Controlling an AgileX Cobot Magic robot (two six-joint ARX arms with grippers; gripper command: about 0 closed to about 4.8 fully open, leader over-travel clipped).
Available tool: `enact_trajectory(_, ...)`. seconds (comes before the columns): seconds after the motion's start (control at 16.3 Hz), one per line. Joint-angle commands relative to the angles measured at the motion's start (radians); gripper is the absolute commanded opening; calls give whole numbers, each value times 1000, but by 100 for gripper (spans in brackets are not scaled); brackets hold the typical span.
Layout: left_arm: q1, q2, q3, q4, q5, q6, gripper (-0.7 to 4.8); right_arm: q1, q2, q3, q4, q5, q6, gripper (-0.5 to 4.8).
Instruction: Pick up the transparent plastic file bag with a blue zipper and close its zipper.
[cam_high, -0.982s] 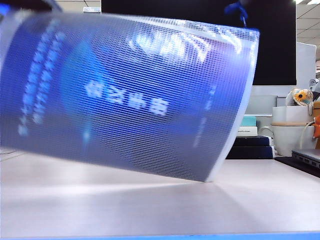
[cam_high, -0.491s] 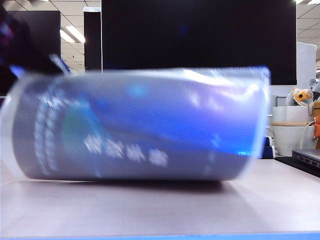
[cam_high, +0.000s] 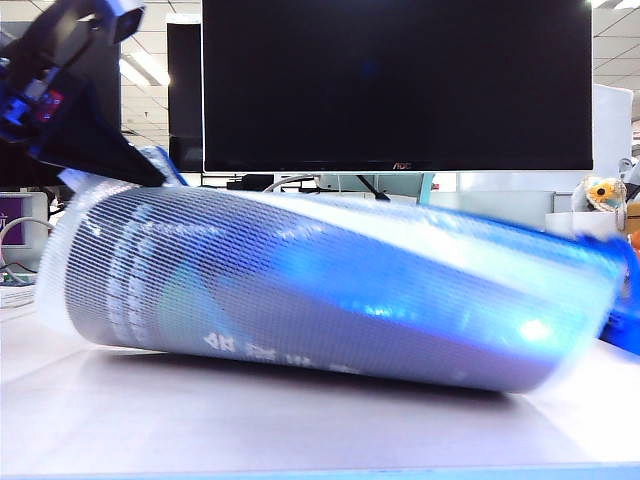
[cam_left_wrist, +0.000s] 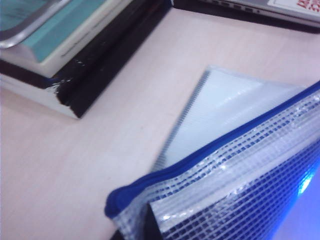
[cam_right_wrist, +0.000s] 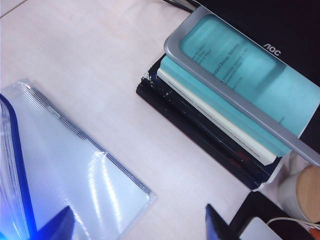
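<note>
The file bag (cam_high: 330, 290) fills the exterior view, bowed into a curve, with its lower side resting on the table and blue printed sheets inside. My left gripper (cam_high: 135, 165) holds the bag's raised left end. In the left wrist view it (cam_left_wrist: 146, 226) is shut on the bag's corner (cam_left_wrist: 240, 165), right by the blue zipper (cam_left_wrist: 200, 157). My right gripper (cam_right_wrist: 137, 230) stands open over the bag's far corner (cam_right_wrist: 75, 165), with one blue finger (cam_right_wrist: 60, 227) above the plastic and the other (cam_right_wrist: 215, 225) above bare table. The zipper pull is a blur at the bag's right end in the exterior view.
A stack of books (cam_right_wrist: 225, 115) with a teal cover on top lies close to the bag's far corner, also in the left wrist view (cam_left_wrist: 65, 45). A black monitor (cam_high: 400, 80) stands behind. A laptop edge (cam_left_wrist: 260, 7) and a wood-lidded white cup (cam_right_wrist: 305, 190) sit nearby.
The bag has come down from high in front of the camera onto the table, and its right end has swung lower. My left arm now shows at upper left.
</note>
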Motion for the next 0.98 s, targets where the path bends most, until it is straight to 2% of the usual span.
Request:
enact_trajectory(0.06,-20,-2,5,16,-148,43,-6,2,-3,2,1,2,1,337)
enact_trajectory(0.12,-33,-2,5,16,-259,43,-6,2,-3,2,1,2,1,337)
enact_trajectory(0.18,-39,-2,5,1,-322,52,-6,2,-3,2,1,2,1,337)
enact_trajectory(0.31,-39,-2,5,-58,-225,52,-6,2,-3,2,0,2,1,337)
enact_trajectory(0.43,-39,-2,5,-185,18,66,-6,2,-3,2,-14,1,1,336)
enact_trajectory(0.49,-39,-2,5,-204,60,70,-6,2,-3,2,-19,1,1,336)
enact_trajectory(0.68,-39,-2,6,-180,-42,47,-3,2,-3,2,-28,0,1,336)
enact_trajectory(0.74,-39,-5,7,-182,16,19,132,2,-3,2,-35,-1,1,336)
enact_trajectory(0.8,-39,-6,8,-181,96,5,302,2,-3,2,-43,-1,1,336)
enact_trajectory(0.86,-39,-6,10,-181,163,-3,392,2,-3,2,-50,-1,1,337)
enact_trajectory(0.92,-39,-6,18,-183,232,-25,451,2,-3,0,-52,-1,1,336)
enact_trajectory(0.98,-39,-11,34,-184,309,-75,479,2,-3,-1,-57,-1,1,336)
